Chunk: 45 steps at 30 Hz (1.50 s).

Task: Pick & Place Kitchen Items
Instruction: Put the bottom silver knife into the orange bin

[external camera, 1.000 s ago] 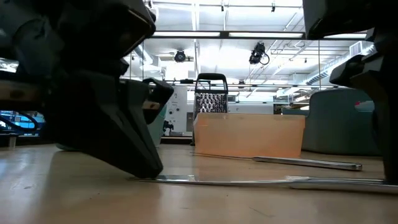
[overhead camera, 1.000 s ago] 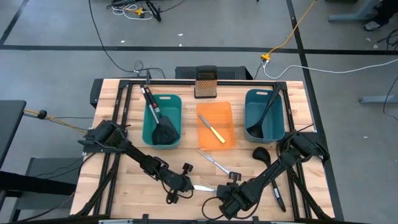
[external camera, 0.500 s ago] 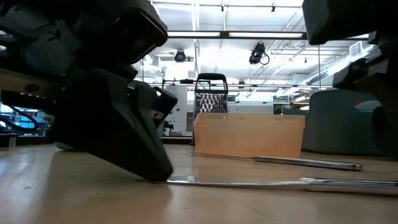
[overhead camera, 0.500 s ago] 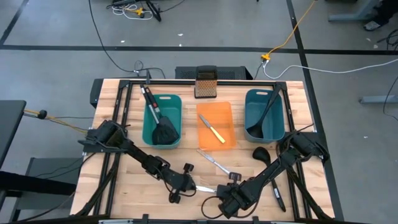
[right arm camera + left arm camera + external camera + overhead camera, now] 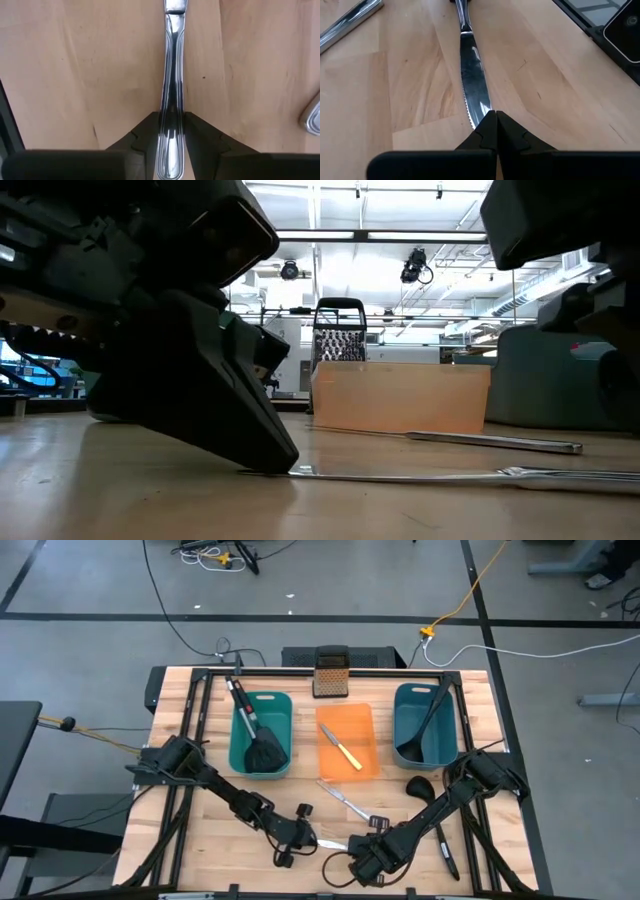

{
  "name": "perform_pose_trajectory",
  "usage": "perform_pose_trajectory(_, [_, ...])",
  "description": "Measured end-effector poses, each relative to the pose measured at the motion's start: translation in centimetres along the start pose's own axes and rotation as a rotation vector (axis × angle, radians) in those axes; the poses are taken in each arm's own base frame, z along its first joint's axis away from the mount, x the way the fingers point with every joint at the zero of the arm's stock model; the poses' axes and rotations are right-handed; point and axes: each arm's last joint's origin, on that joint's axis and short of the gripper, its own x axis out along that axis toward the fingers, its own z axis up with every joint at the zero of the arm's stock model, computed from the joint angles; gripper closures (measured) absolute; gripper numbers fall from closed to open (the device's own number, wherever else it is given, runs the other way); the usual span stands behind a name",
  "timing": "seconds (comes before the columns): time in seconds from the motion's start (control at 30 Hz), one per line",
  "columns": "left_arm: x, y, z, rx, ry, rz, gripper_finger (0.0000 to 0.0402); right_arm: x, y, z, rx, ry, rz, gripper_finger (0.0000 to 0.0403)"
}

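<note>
We find a silver knife (image 5: 330, 843) lying flat on the desk (image 5: 200, 840) near its front edge, its long axis running between the two arms. The left gripper (image 5: 495, 121) is pressed together at the blade tip; the right gripper (image 5: 171, 131) is part open around the handle end.

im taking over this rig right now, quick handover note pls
Left claw: shut on the blade tip of the table knife lying at the table's front edge.
Right claw: part open around the same knife's handle end.
Done: spatula in left teal bin, ladle in right teal bin, yellow-handled knife in orange tray.
Left: the held knife, second table knife, second ladle on the table.
</note>
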Motion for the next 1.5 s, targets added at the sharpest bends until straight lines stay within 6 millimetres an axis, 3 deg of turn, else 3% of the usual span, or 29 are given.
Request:
perform_pose_trajectory(0.27, [0.0, 0.1, -0.2, 0.000, -0.001, 0.007, 0.0400, 0.0, -0.1, -0.3, 0.028, 0.068, 0.026, 0.0299])
perform_pose_trajectory(0.5, [0.0, 0.1, -0.2, -0.003, -0.001, 0.008, 0.0400, -0.1, -0.4, -1.1, 0.082, 0.171, -0.003, 0.0249])
perform_pose_trajectory(0.77, [0.0, 0.1, -0.2, -0.001, -0.001, 0.010, 0.0400, 0.0, -0.2, -1.0, 0.047, 0.116, -0.013, 0.0213])
perform_pose_trajectory(1.07, [0.0, 0.1, -0.2, 0.001, -0.001, 0.009, 0.0400, 2.0, -0.9, -1.5, 0.055, 0.117, -0.031, 0.0240])
perform_pose_trajectory(1.33, [0.0, 0.1, -0.2, 0.001, -0.001, 0.007, 0.0400, 2.2, -1.0, -1.5, 0.065, 0.102, -0.039, 0.0262])
perform_pose_trajectory(1.5, [0.0, 0.0, -0.2, 0.002, -0.003, 0.007, 0.0400, 2.2, -1.1, -1.5, 0.064, 0.093, -0.052, 0.0312])
